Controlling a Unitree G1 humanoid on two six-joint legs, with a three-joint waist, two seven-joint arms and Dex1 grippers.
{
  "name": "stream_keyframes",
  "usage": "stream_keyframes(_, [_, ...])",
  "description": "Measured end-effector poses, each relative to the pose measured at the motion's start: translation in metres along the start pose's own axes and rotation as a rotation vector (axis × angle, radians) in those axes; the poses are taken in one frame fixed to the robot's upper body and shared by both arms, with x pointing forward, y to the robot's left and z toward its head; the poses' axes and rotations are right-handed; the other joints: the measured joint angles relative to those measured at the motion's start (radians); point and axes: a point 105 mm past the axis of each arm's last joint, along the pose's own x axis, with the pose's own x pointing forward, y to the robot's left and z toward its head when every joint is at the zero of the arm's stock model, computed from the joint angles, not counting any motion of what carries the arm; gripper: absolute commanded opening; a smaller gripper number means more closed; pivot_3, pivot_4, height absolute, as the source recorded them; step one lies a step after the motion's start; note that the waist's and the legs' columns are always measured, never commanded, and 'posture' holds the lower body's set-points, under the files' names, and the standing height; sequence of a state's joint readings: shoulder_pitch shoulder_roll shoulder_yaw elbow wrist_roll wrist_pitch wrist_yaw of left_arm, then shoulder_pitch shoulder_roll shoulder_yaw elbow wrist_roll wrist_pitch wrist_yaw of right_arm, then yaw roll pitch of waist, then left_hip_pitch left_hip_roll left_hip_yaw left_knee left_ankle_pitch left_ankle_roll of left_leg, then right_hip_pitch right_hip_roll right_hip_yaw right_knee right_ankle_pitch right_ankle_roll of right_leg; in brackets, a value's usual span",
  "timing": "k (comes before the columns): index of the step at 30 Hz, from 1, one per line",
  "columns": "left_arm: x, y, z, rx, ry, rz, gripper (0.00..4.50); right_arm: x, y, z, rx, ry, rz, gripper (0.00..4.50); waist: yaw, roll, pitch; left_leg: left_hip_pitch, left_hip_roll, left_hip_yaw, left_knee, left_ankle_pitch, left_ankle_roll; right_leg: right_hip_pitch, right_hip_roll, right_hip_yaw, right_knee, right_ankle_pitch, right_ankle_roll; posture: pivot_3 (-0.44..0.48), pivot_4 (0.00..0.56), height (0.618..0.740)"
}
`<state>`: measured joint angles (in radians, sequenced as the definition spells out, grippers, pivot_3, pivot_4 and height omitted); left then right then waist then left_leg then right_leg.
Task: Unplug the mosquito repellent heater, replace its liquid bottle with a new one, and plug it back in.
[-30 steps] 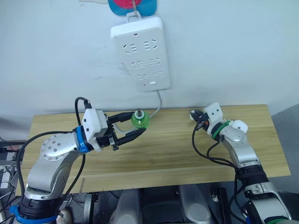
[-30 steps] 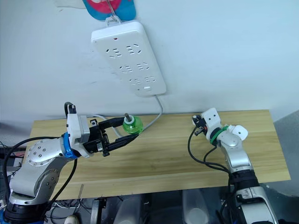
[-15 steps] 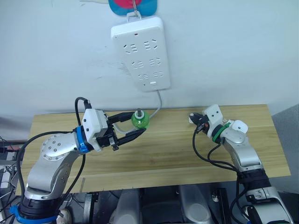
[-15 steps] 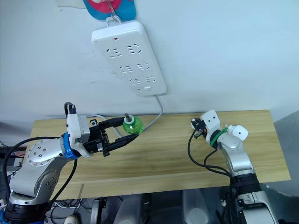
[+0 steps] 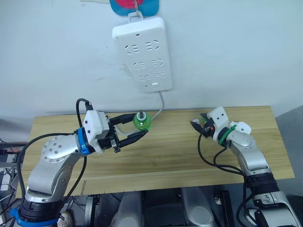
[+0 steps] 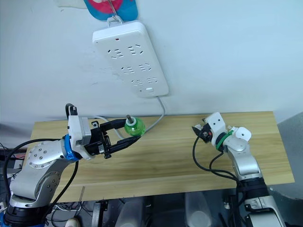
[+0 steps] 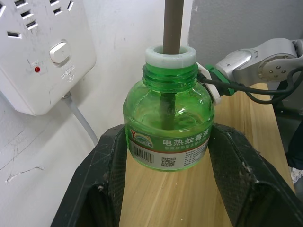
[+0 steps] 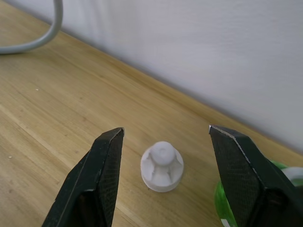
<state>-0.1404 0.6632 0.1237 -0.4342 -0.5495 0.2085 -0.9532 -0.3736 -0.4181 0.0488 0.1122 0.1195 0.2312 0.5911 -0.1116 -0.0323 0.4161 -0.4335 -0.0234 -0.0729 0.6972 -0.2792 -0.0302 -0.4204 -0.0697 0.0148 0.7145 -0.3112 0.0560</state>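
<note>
**Now: left jaws on the green bottle, right jaws spread over a white cap**

Up above the wooden bench (image 5: 165, 156), the left gripper (image 5: 137, 126) has its two black fingers (image 7: 110, 175) pressed against opposite sides of a green liquid bottle (image 7: 168, 125), holding it upright clear of the surface. The jaws stand about as wide as the bottle's body, one finger on each flank of its label. A grey-brown wick rod rises from the bottle's white collar, and the neck's threads are bare.

The right gripper (image 8: 165, 177) sits near the back edge of the bench, towards the robot's right, with its jaws wide apart and nothing between them in contact. A small white cap (image 8: 162, 166) stands on the wood in the gap between the two fingers, touching neither. Just beside the far finger in the right wrist view, a bit of another green bottle (image 8: 223, 205) with a white rim peeks in; how it stands cannot be told.

A long white power strip (image 5: 142, 53) hangs on the wall above the bench, its grey cord (image 5: 160, 108) dropping down to the bench behind the held bottle. The mosquito repellent heater itself cannot be made out with any certainty in these views.
</note>
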Motion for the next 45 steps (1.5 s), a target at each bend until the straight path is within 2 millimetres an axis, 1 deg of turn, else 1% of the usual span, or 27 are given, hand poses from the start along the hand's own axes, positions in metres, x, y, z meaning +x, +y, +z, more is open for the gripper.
stream_keyframes(2, [0.000, 0.000, 0.000, 0.000, -0.001, 0.000, 2.23, -0.002, 0.000, 0.004, -0.014, -0.008, 0.009, 2.96, 0.000, 0.000, 0.000, 0.000, 0.000, 0.000, 0.000, 0.000, 0.000, 0.000, 0.000, 0.000, 0.000, 0.000, 0.000, -0.182, 0.411, 0.740])
stream_keyframes(5, [0.000, 0.000, 0.000, 0.001, -0.002, -0.001, 2.23, -0.006, -0.002, 0.015, -0.036, -0.026, 0.030, 2.96, 0.000, 0.000, 0.000, 0.000, 0.000, 0.000, 0.000, 0.000, 0.000, 0.000, 0.000, 0.000, 0.000, 0.000, 0.000, -0.187, 0.408, 0.740])
stream_keyframes(10, [0.001, 0.000, 0.000, 0.002, -0.006, -0.001, 2.23, -0.015, 0.004, 0.049, -0.070, -0.082, 0.105, 2.96, -0.001, 0.000, 0.000, 0.000, 0.000, 0.000, 0.000, 0.000, 0.000, 0.000, 0.000, 0.000, 0.000, 0.000, 0.000, -0.196, 0.400, 0.740])
stream_keyframes(18, [0.002, 0.001, 0.003, 0.019, -0.026, -0.009, 2.23, -0.028, 0.023, 0.105, -0.078, -0.142, 0.289, 2.96, -0.001, 0.000, 0.000, 0.000, 0.000, -0.001, 0.000, 0.000, 0.000, 0.000, 0.000, -0.001, -0.001, 0.000, 0.000, -0.222, 0.368, 0.740])
stream_keyframes(21, [0.003, 0.002, 0.005, 0.032, -0.040, -0.012, 2.23, -0.039, 0.031, 0.129, -0.092, -0.165, 0.381, 2.96, -0.002, 0.000, 0.000, 0.000, 0.000, -0.001, 0.000, 0.000, 0.000, 0.000, 0.000, -0.001, -0.002, 0.000, 0.000, -0.230, 0.356, 0.740])
stream_keyframes(23, [0.003, 0.004, 0.004, 0.029, -0.042, -0.009, 2.23, -0.046, 0.039, 0.139, -0.102, -0.174, 0.445, 2.96, -0.002, 0.000, 0.000, 0.000, 0.000, -0.001, 0.000, 0.000, 0.000, 0.000, 0.000, -0.002, -0.002, 0.000, 0.000, -0.232, 0.350, 0.740])
stream_keyframes(25, [0.004, 0.006, 0.002, 0.026, -0.037, -0.005, 2.23, -0.052, 0.048, 0.145, -0.100, -0.170, 0.510, 2.96, -0.002, 0.000, 0.000, 0.000, 0.000, -0.001, 0.000, 0.000, 0.000, 0.000, 0.000, -0.001, -0.002, 0.000, 0.000, -0.234, 0.347, 0.740])
stream_keyframes(29, [0.006, 0.009, 0.007, 0.051, -0.051, -0.009, 2.23, -0.059, 0.067, 0.162, -0.121, -0.189, 0.620, 2.96, -0.003, 0.000, 0.000, 0.000, 0.000, -0.001, 0.000, 0.000, 0.000, 0.000, 0.000, -0.002, -0.001, 0.000, 0.000, -0.229, 0.350, 0.740])
stream_keyframes(32, [0.008, 0.009, 0.007, 0.059, -0.052, -0.013, 2.23, -0.057, 0.074, 0.170, -0.127, -0.209, 0.649, 2.96, -0.003, 0.000, 0.000, -0.001, 0.000, -0.001, 0.000, 0.001, -0.001, 0.000, 0.000, -0.001, -0.002, 0.000, 0.000, -0.225, 0.353, 0.740])
stream_keyframes(38, [0.010, 0.009, 0.008, 0.063, -0.054, -0.018, 2.23, -0.055, 0.080, 0.176, -0.135, -0.220, 0.668, 2.96, -0.003, 0.000, 0.000, -0.001, 0.000, -0.001, 0.000, 0.001, -0.002, 0.000, -0.001, -0.002, -0.002, 0.000, 0.000, -0.224, 0.357, 0.740])
stream_keyframes(45, [0.015, 0.013, 0.012, 0.076, -0.067, -0.028, 2.23, -0.054, 0.103, 0.181, -0.136, -0.253, 0.743, 2.96, -0.004, 0.000, 0.000, -0.001, 0.000, -0.001, 0.000, 0.001, -0.002, 0.000, -0.001, -0.002, -0.001, 0.000, 0.000, -0.222, 0.362, 0.740])
